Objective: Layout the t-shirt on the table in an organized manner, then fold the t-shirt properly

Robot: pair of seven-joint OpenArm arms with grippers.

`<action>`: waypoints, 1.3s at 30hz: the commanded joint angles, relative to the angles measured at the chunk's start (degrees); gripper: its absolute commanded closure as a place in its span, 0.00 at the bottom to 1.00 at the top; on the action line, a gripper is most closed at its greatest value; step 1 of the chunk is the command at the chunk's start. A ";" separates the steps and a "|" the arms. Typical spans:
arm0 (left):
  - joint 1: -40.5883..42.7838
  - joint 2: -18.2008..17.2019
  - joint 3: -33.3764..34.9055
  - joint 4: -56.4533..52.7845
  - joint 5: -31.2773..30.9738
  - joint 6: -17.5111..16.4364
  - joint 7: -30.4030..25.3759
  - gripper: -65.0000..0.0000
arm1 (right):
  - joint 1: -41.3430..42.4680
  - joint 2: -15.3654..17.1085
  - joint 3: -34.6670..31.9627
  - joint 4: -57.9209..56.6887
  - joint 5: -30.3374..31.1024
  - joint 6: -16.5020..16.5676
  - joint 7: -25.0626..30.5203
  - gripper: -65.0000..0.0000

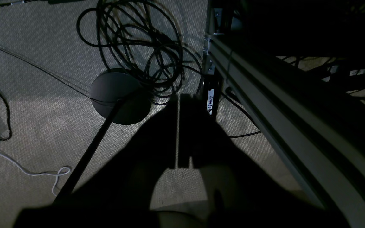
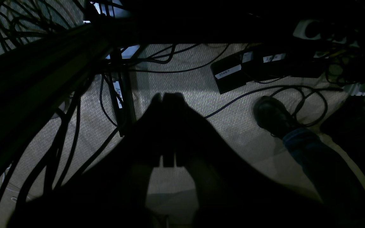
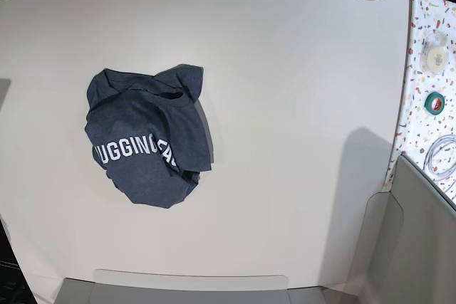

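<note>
The dark navy t-shirt [image 3: 146, 144] lies crumpled in a heap on the left half of the white table [image 3: 299, 105], with part of its white lettering facing up. Neither arm appears in the base view. Both wrist cameras look down at the carpeted floor beside the table. My left gripper [image 1: 178, 98] is a dark silhouette, its fingers pressed together and holding nothing. My right gripper [image 2: 166, 95] is likewise shut and empty.
A speckled strip on the right carries a green tape roll [image 3: 433, 101] and a cable coil [image 3: 445, 154]. Grey panels [image 3: 192, 286] border the near edge. On the floor are coiled black cables [image 1: 138, 47], a round stand base [image 1: 119, 96], an aluminium frame rail [image 1: 280, 120] and a person's shoe [image 2: 271, 115].
</note>
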 commanded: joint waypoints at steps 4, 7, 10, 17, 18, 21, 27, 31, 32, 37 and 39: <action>0.07 0.08 -0.06 0.24 -0.34 -0.30 -0.70 1.00 | 0.11 -0.01 -0.15 0.27 -0.14 -0.23 0.56 1.00; 0.07 0.08 -0.06 0.24 -0.34 -0.30 -0.70 1.00 | 0.11 -0.01 -0.15 0.27 -0.14 -0.23 0.56 1.00; 0.07 0.08 -0.06 0.24 -0.34 -0.30 -0.70 1.00 | 0.11 -0.01 -0.15 0.27 -0.14 -0.23 0.56 1.00; 0.07 0.08 -0.06 0.24 -0.25 -0.30 -0.70 1.00 | 0.11 -0.01 -0.15 0.27 -0.14 -0.23 0.56 1.00; 0.07 0.08 -0.06 0.24 -0.25 -0.30 -0.70 1.00 | 0.11 -0.01 -0.15 0.27 -0.14 -0.23 0.56 1.00; 0.07 0.08 -0.06 0.24 -0.25 -0.30 -0.70 1.00 | 0.11 -0.01 -0.15 0.27 -0.14 -0.23 0.56 1.00; 0.07 0.08 -0.06 0.24 -0.25 -0.30 -0.70 1.00 | 0.11 -0.01 -0.15 0.27 -0.14 -0.23 0.56 1.00; 0.07 0.08 -0.06 0.24 -0.25 -0.30 -0.70 1.00 | 0.11 -0.01 -0.15 0.27 -0.14 -0.23 0.56 1.00; 0.07 0.08 -0.06 0.24 -0.16 -0.30 -0.70 1.00 | 0.11 -0.01 -0.15 0.27 -0.14 -0.23 0.56 1.00; 3.50 0.08 -0.32 6.04 -0.51 -0.39 -0.34 1.00 | -3.94 -0.10 0.21 5.37 0.12 -0.23 0.38 1.00; 8.07 -0.01 -0.32 12.28 -0.51 -0.39 -0.17 1.00 | -8.86 -0.01 -0.15 12.14 -0.14 -0.32 0.30 1.00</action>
